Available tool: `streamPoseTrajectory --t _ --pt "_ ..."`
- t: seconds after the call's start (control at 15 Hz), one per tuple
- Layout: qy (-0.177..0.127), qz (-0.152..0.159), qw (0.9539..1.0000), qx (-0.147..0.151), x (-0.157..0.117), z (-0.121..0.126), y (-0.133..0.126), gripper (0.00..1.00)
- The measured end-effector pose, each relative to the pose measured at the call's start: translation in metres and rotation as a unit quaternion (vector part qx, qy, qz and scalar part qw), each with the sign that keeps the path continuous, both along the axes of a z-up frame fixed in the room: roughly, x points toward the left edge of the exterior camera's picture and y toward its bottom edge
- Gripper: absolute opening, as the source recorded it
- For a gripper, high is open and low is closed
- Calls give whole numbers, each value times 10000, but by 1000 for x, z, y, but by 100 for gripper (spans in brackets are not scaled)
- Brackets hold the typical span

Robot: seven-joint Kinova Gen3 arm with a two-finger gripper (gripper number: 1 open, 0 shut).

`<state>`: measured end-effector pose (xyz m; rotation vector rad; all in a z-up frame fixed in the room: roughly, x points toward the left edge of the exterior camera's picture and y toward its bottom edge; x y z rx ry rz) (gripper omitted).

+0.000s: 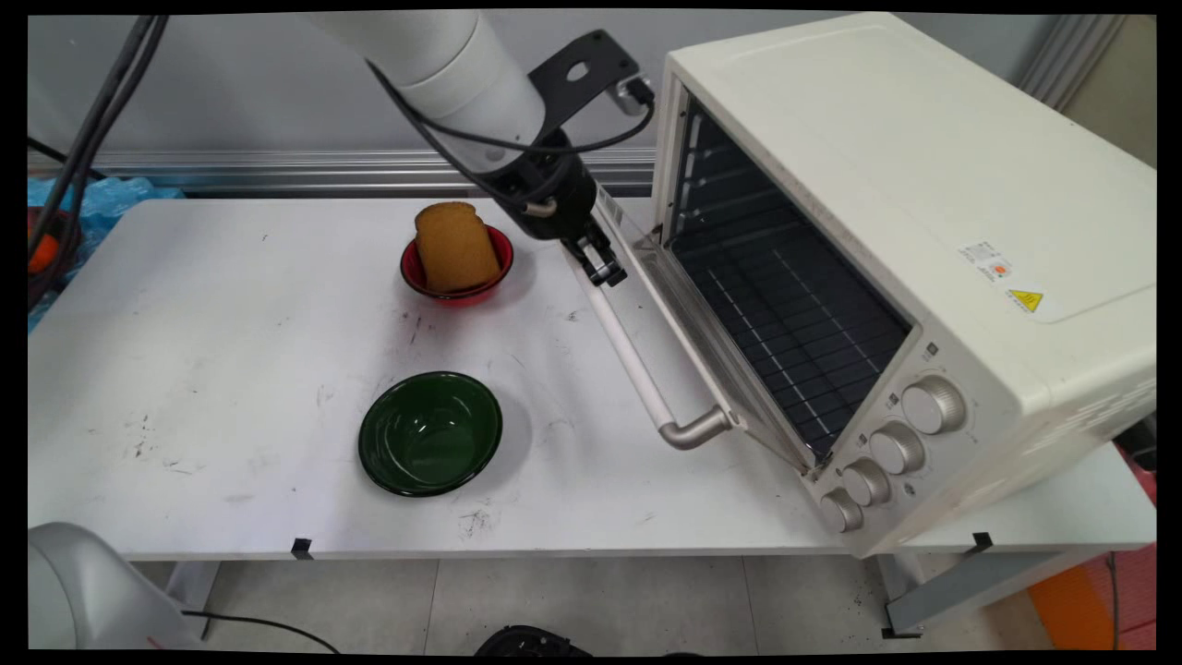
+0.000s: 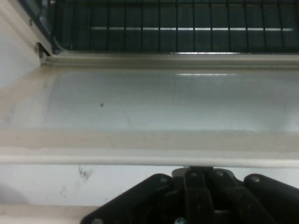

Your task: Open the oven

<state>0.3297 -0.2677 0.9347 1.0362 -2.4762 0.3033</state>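
My gripper (image 1: 605, 271) is down at the far end of the white handle (image 1: 637, 369) of the oven door (image 1: 667, 319), shut. The door is partly open, at a slant, in front of the cream toaster oven (image 1: 877, 185). In the hand view the gripper (image 2: 202, 171) reaches over the handle (image 2: 93, 156), with the door's glass (image 2: 163, 102) beyond it and the wire rack (image 2: 177, 28) inside the oven at the top. Left of the gripper, a brown loaf of bread (image 1: 454, 245) stands in a red bowl (image 1: 413, 275).
An empty dark green bowl (image 1: 430, 432) sits near the table's front, left of the handle's near end. The oven fills the right of the table, its knobs (image 1: 933, 405) facing the near edge. Black cables hang from the arm at the far left.
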Motion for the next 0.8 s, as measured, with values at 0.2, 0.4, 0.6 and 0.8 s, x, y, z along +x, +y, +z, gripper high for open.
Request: streamPoseTrajectory --t 0.2,0.4,0.6,0.8 --pt "31 40 10000 -74 6 -8 7 0" --pt "52 54 9999 -147 11 -16 14 0" --pt "76 24 9998 -199 15 -22 21 0" --pt "108 6 9996 -272 18 -28 26 0"
